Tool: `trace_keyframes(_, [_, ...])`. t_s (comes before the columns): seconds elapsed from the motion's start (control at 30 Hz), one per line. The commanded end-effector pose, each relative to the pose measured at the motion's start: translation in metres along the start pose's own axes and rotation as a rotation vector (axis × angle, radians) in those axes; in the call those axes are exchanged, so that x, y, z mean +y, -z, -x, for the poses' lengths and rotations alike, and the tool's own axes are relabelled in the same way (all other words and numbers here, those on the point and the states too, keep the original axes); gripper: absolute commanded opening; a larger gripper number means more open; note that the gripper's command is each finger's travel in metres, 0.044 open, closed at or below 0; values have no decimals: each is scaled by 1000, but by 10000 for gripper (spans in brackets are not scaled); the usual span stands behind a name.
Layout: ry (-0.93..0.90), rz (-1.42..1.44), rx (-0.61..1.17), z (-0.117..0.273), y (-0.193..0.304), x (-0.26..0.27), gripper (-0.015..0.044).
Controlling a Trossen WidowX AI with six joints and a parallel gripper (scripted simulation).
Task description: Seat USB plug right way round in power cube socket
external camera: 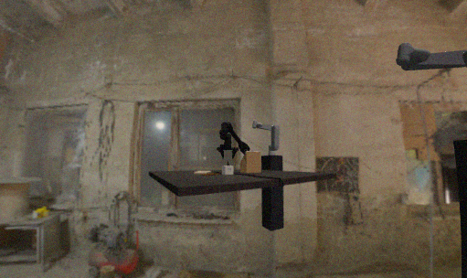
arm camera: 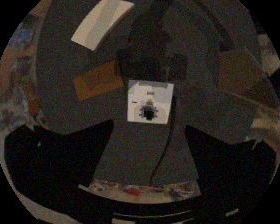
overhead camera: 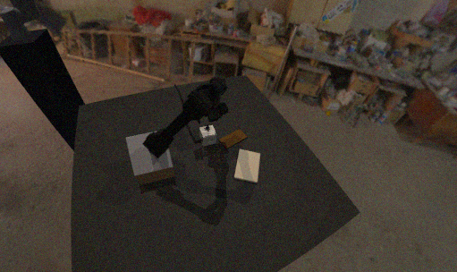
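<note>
Standing around the power cube [overhead camera: 207,138] [external camera: 228,170] [arm camera: 161,95] is a dark tabletop [overhead camera: 121,228] [external camera: 215,183] [arm camera: 201,107], with a cluttered, dim workshop beyond. Beside the cube lies a brown slab [overhead camera: 233,139] [arm camera: 98,80]; farther off is a cream block [overhead camera: 247,165] [arm camera: 102,22]. The USB plug [overhead camera: 207,128] [arm camera: 149,114], small and dark, sits on the cube's top; its depth is too blurred to tell. Above the cube, the gripper [external camera: 228,156] [arm camera: 151,127] hangs with jaws wide, holding nothing.
</note>
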State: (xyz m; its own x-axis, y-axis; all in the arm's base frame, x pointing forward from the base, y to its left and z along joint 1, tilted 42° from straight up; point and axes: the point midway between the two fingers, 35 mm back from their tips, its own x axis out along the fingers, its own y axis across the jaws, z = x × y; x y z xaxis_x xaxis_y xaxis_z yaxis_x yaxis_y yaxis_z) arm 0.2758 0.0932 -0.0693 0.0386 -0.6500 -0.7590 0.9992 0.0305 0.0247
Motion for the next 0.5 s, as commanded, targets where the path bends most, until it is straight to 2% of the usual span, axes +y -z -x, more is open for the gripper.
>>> trace_keyframes(0.0, [-2, -4, -3, -4, 0, 0, 440])
trace_keyframes(0.47, [-2, -4, -4, -18, 0, 0, 440])
